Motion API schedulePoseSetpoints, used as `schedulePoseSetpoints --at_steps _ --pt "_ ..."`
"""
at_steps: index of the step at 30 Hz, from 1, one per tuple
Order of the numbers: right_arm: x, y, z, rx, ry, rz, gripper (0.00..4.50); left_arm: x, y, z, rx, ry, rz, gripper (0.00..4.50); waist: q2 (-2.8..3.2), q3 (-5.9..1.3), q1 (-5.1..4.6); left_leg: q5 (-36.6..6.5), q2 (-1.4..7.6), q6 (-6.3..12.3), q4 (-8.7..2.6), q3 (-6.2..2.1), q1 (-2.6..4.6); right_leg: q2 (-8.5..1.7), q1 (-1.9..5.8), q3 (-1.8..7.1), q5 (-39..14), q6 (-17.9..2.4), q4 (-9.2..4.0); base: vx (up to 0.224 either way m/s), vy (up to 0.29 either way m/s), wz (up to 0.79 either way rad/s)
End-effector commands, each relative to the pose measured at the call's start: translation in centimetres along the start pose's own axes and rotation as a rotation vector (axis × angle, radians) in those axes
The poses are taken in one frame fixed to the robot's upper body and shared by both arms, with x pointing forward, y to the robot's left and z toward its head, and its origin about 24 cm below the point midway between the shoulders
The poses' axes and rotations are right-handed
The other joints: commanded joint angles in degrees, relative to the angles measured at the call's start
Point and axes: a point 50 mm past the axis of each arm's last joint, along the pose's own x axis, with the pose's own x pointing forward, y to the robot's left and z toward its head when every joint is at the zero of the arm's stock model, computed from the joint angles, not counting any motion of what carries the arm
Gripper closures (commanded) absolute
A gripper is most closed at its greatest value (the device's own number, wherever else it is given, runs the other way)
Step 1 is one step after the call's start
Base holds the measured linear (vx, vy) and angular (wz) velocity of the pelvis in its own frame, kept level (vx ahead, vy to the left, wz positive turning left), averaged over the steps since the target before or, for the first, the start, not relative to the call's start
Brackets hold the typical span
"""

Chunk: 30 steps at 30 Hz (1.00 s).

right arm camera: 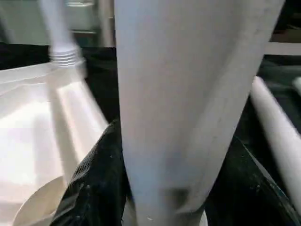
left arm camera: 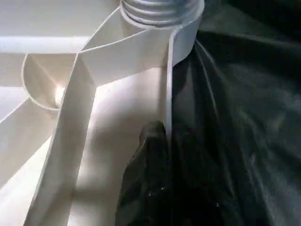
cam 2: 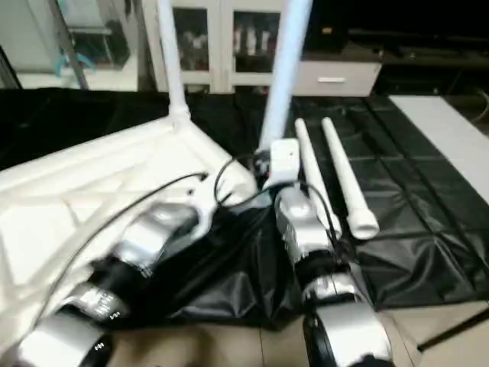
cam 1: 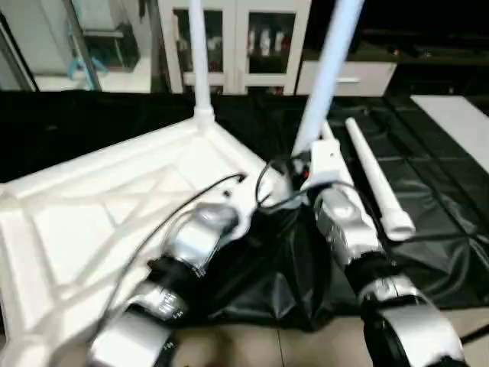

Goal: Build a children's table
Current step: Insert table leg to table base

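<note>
The tabletop (cam 1: pixel 114 206) lies upside down, ribbed underside up, on the black-covered work table (cam 1: pixel 428 199), over its left half and reaching past the near edge. One leg (cam 1: pixel 197 53) stands upright in the tabletop's far corner socket (cam 1: pixel 203 116). A second leg (cam 1: pixel 330 69) rises, leaning slightly, from the tabletop's near right corner; the right gripper (right arm camera: pixel 164 188) clasps it near its base, one black finger (right arm camera: pixel 94 183) on each side of the tube (jaws part-spread to the tube's width). Two more legs lie flat, side by side, on the black cover toward the table's right side: the nearer-to-centre one (cam 2: pixel 309 172) partly behind the right forearm, the other (cam 1: pixel 378 183) just beside it with its wide open end toward the near edge. The left gripper (left arm camera: pixel 150 179), jaws pressed together, rests against the tabletop's right rim (left arm camera: pixel 168 89), below the threaded socket of the leaning leg. Thin black cables (cam 1: pixel 263 180) loop between the two wrists.
</note>
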Motion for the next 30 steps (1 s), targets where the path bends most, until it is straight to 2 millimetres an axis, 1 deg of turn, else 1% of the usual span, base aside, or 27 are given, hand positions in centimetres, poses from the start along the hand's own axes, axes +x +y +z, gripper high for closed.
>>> schedulePoseSetpoints --at_steps 1,2,3,4,8,10,11,14,15,16,17,18,20,21,22,23,24,25,26,27,28,29,30 --pt "-1.1 -0.6 -4.5 0.024 0.194 -0.063 2.66 0.2 -0.5 1.1 -0.082 -0.085 0.007 4.50 -0.99 -2.75 0.20 -18.7 5.62 1.44 -5.08 -2.98 0.60 -5.24 0.93 2.61 -12.4 -10.2 -4.18 0.000 0.000 0.00" --pt "-1.1 -0.6 -4.5 0.024 0.194 -0.063 2.66 0.2 -0.5 1.1 -0.082 -0.085 0.007 4.50 -0.95 -2.81 0.31 -17.6 5.69 2.13 -5.08 -2.82 0.53 -5.32 1.01 2.47 -12.2 -10.4 -4.21 0.000 0.000 0.00" --pt "-1.1 -0.6 -4.5 0.025 0.195 -0.065 2.66 0.2 -0.5 0.9 -0.074 -0.073 0.003 4.50 -0.64 -2.75 0.33 -17.8 5.82 2.40 -5.11 -2.72 0.69 -5.25 0.75 2.31 -13.1 -10.5 -4.28 0.000 0.000 0.00" --pt "-1.1 -0.6 -4.6 0.027 0.195 -0.064 2.66 0.2 -0.4 0.5 -0.068 -0.059 0.006 4.50 -0.68 -2.74 0.26 -19.4 5.76 2.09 -5.09 -2.63 0.93 -5.07 0.43 2.27 -14.3 -10.2 -4.43 0.000 0.000 0.00" --pt "-1.0 -0.6 -4.6 0.033 0.194 -0.071 2.66 0.1 0.2 0.1 -0.069 -0.040 0.021 4.50 -0.70 -2.58 0.13 -23.4 5.75 0.65 -5.28 -2.82 1.10 -5.05 0.03 2.27 -18.5 -8.8 -4.86 0.000 0.000 0.00" --pt "-1.0 -0.6 -4.6 0.041 0.194 -0.073 2.66 0.1 0.4 0.0 -0.071 -0.036 0.027 4.50 -0.74 -2.47 -0.02 -26.1 5.66 -0.22 -5.38 -2.99 1.25 -4.99 -0.24 2.22 -21.6 -7.9 -5.14 0.000 0.000 0.00" --pt "-0.9 -0.6 -4.6 0.045 0.193 -0.073 2.66 0.1 0.5 0.0 -0.072 -0.035 0.030 4.50 -0.62 -2.44 -0.03 -26.6 5.64 -0.41 -5.38 -3.03 1.27 -5.03 -0.33 2.24 -22.3 -7.6 -5.23 0.000 0.000 0.00" --pt "-0.7 -0.2 -4.0 0.067 0.153 -0.022 2.66 -0.1 1.0 -0.2 -0.068 -0.032 0.036 4.50 -0.52 -2.41 -0.14 -28.6 5.63 -1.13 -5.45 -3.20 1.33 -5.03 -0.58 2.23 -23.9 -6.8 -5.45 0.000 0.000 0.00" --pt "-0.7 -0.1 -3.8 0.073 0.143 -0.008 2.31 -0.1 1.0 -0.2 -0.066 -0.033 0.036 4.50 -0.58 -2.38 -0.19 -28.9 5.63 -1.08 -5.49 -3.20 1.30 -5.01 -0.60 2.22 -24.1 -6.7 -5.47 0.000 0.000 0.00" --pt "-0.6 -0.1 -3.6 0.076 0.129 0.004 2.10 -0.2 1.1 -0.2 -0.064 -0.033 0.036 4.50 -0.55 -2.42 -0.23 -28.8 5.69 -1.07 -5.56 -3.29 1.21 -5.06 -0.53 2.23 -23.7 -6.7 -5.43 0.000 0.000 0.00" --pt "-0.6 -0.1 -3.4 0.078 0.114 0.015 2.10 -0.2 1.1 -0.3 -0.063 -0.033 0.035 4.50 -0.54 -2.42 -0.22 -28.7 5.72 -1.04 -5.59 -3.29 1.18 -5.06 -0.52 2.22 -23.5 -6.8 -5.41 0.000 0.000 0.00" --pt "-0.5 0.0 -3.1 0.080 0.096 0.031 1.91 -0.3 1.2 -0.3 -0.061 -0.034 0.036 4.50 -0.58 -2.41 -0.25 -28.6 5.72 -0.92 -5.56 -3.24 1.16 -5.04 -0.55 2.25 -23.1 -7.1 -5.37 0.000 0.000 0.00" --pt "-0.5 0.0 -2.9 0.080 0.083 0.043 1.87 -0.3 1.3 -0.3 -0.060 -0.035 0.036 4.50 -0.63 -2.48 -0.18 -27.5 5.71 -0.38 -5.48 -3.16 0.98 -5.20 -0.38 2.35 -22.3 -7.7 -5.35 0.000 0.000 0.00" --pt "-0.4 0.1 -2.5 0.075 0.062 0.067 1.69 -0.4 1.5 -0.3 -0.054 -0.037 0.037 4.50 -0.67 -2.61 0.03 -25.7 5.79 0.03 -5.41 -3.05 0.82 -5.38 -0.20 2.43 -20.8 -8.1 -5.31 0.000 0.000 0.00" --pt "-0.4 0.1 -2.3 0.074 0.048 0.078 1.56 -0.5 1.6 -0.3 -0.050 -0.038 0.038 4.50 -0.71 -2.75 0.09 -23.3 5.89 0.63 -5.38 -3.00 0.56 -5.37 0.17 2.39 -18.2 -9.0 -4.87 0.000 0.000 0.00" --pt "-0.4 0.1 -1.6 0.066 0.009 0.117 1.56 -0.7 2.0 -0.3 -0.042 -0.041 0.040 4.50 -0.70 -2.73 0.13 -22.4 5.85 1.12 -5.34 -2.86 0.51 -5.24 0.20 2.37 -17.1 -9.4 -4.81 0.000 0.000 0.00" --pt "-0.4 0.1 -1.5 0.064 0.004 0.122 1.44 -0.8 2.0 -0.3 -0.041 -0.041 0.040 4.50 -0.54 -2.61 0.21 -21.4 5.87 1.92 -5.23 -2.71 0.45 -5.28 0.17 2.42 -15.9 -10.2 -4.72 0.000 0.000 0.00" --pt "-0.5 0.1 -0.8 0.049 -0.041 0.163 1.44 -1.1 2.5 -0.3 -0.028 -0.050 0.038 4.50 -0.46 -2.61 0.13 -20.8 5.90 2.34 -5.25 -2.78 0.18 -5.37 0.49 2.34 -16.1 -10.5 -4.67 0.000 0.000 0.00" --pt "-0.5 0.1 -0.8 0.049 -0.041 0.163 1.37 -1.1 2.5 -0.3 -0.028 -0.050 0.038 4.50 -0.54 -2.63 0.23 -20.3 5.94 2.56 -5.24 -2.77 0.14 -5.38 0.56 2.33 -16.1 -10.5 -4.70 0.000 0.000 0.00" --pt "-0.6 0.0 -0.3 0.041 -0.072 0.195 1.13 -1.3 2.7 -0.4 -0.019 -0.052 0.034 4.50 -0.63 -2.89 0.27 -18.5 5.96 3.06 -5.04 -2.70 0.12 -5.43 0.69 2.37 -14.5 -10.9 -4.42 0.000 0.000 0.00" --pt "-0.6 0.0 -0.3 0.041 -0.072 0.195 1.06 -1.3 2.7 -0.4 -0.019 -0.052 0.034 4.50 -0.55 -3.14 0.45 -15.8 6.00 3.99 -4.81 -2.53 -0.02 -5.42 0.81 2.36 -11.4 -11.7 -4.11 0.000 0.000 0.00" --pt "-0.8 -0.1 0.0 0.036 -0.087 0.212 1.02 -1.5 2.9 -0.5 -0.007 -0.055 0.029 4.50 -0.57 -3.27 0.46 -14.4 6.01 4.58 -4.66 -2.47 -0.06 -5.36 0.81 2.32 -9.8 -12.1 -3.90 0.000 0.000 0.00" --pt "-1.1 -0.3 0.3 0.023 -0.113 0.248 0.94 -1.8 3.1 -0.7 0.002 -0.050 0.022 4.50 -0.47 -3.21 0.49 -12.4 5.95 5.79 -4.52 -2.34 -0.28 -5.23 0.79 2.21 -7.7 -12.9 -3.69 0.000 0.000 0.00"
